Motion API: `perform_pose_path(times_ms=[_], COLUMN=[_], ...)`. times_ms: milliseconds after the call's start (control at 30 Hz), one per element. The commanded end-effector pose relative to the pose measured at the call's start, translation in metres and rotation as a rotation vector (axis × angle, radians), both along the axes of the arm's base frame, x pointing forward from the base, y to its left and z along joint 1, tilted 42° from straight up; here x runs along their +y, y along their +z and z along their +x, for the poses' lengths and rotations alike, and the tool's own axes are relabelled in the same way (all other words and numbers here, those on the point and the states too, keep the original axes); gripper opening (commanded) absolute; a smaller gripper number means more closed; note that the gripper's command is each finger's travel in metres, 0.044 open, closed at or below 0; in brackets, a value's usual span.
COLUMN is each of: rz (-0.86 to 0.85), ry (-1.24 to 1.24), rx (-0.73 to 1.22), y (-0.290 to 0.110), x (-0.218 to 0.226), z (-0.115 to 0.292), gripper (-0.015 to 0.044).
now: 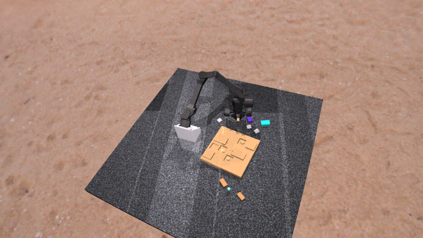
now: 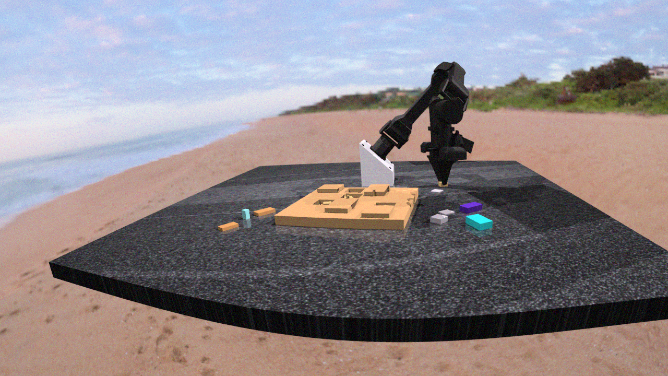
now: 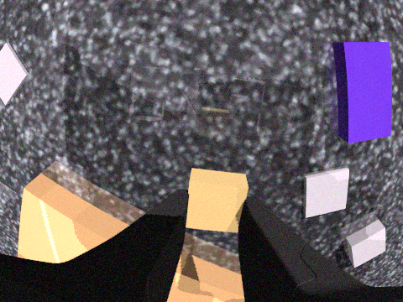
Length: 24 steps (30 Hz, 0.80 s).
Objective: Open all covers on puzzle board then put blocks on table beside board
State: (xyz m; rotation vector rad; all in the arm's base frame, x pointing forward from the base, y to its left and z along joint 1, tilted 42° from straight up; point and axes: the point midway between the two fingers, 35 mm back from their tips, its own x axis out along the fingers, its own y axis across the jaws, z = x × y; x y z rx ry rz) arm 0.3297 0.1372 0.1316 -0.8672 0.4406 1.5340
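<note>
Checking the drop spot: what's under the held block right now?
Bare dark table lies under the tan block pinched in the gripper, off the board. Nearest: white tile, purple block. The fingers hide the ground nearest the camera.

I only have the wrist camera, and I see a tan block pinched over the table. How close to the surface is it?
Observer: In the exterior view the gripper points straight down, with the tan block just above the table. I cannot tell if they touch.
Operator: Anything nearby outside my frame?
Observer: A cyan block lies beyond the purple block, away from the gripper.
Operator: Any blocks in the board?
Observer: In the top view, three wells in the board seem to hold tan blocks.
</note>
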Motion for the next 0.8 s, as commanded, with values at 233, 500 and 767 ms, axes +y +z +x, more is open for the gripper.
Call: perform_pose_path(times_ms=[233, 500, 767], rz=[-0.002, 0.000, 0.002], ry=[-0.005, -0.005, -0.005], rx=[0.010, 0.010, 0.011], y=[-0.015, -0.024, -0.033], x=[0.011, 0.020, 0.029], z=[-0.002, -0.002, -0.004], gripper=[0.0080, 0.0080, 0.0080])
